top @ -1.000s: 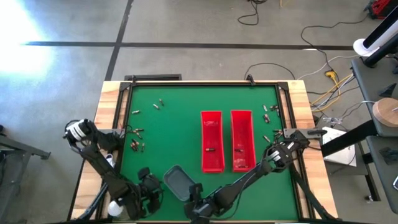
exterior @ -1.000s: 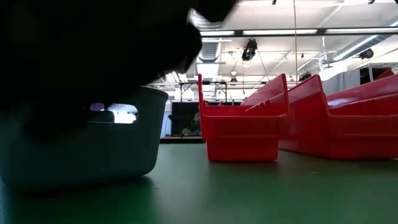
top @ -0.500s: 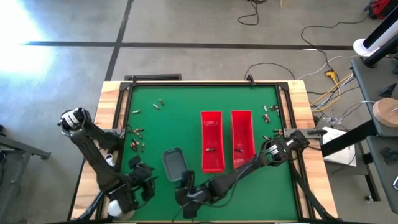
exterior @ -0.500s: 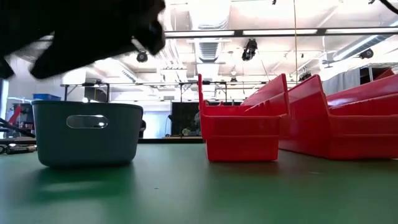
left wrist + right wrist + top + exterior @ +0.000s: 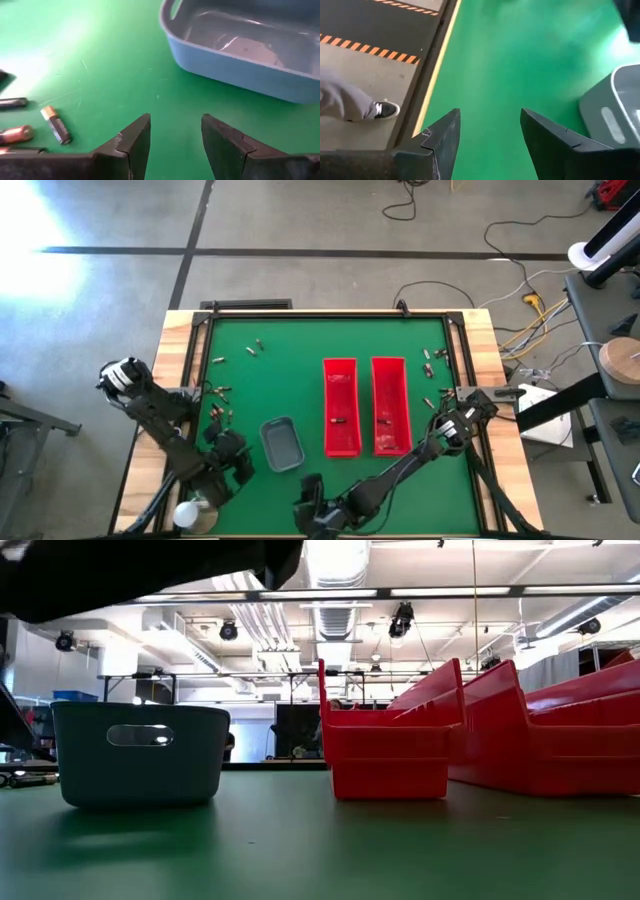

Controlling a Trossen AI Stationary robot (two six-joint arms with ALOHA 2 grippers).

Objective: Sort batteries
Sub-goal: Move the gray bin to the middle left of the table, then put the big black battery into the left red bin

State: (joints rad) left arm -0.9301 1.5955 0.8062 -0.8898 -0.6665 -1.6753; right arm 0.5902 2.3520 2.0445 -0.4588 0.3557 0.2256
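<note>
While both arms sit at the near edge of the green table (image 5: 290, 370), two red bins (image 5: 341, 406) lying side by side, lengthwise, well beyond the right gripper (image 5: 312, 498); one grey tray (image 5: 282, 444) just beside the left gripper (image 5: 232, 456), on its inner side. Batteries (image 5: 218, 414) scattered in groups: a cluster just ahead of the left gripper toward the table's left edge, a few more farther off near the far left corner, another handful by the right edge, well apart from either gripper. One dark battery seen in each red bin. Four or so counted in the left wrist view (image 5: 55, 124), lying flat on the mat off to one side of the fingers (image 5: 134, 139).

Left gripper open, empty, hovering low over bare mat, tray wall (image 5: 235, 75) just ahead. Right gripper (image 5: 487, 135) part open, nothing between its fingers, pointed at the table's near edge, tray corner (image 5: 615, 110) off to one side.

Beyond that edge, a person's shoe (image 5: 384, 108) and trouser leg on the floor.

Exact battery count too small to tell from above. Low view: tray (image 5: 140, 753) and bins (image 5: 390, 735) only, a dark arm part cut off along the top, which arm unclear.
</note>
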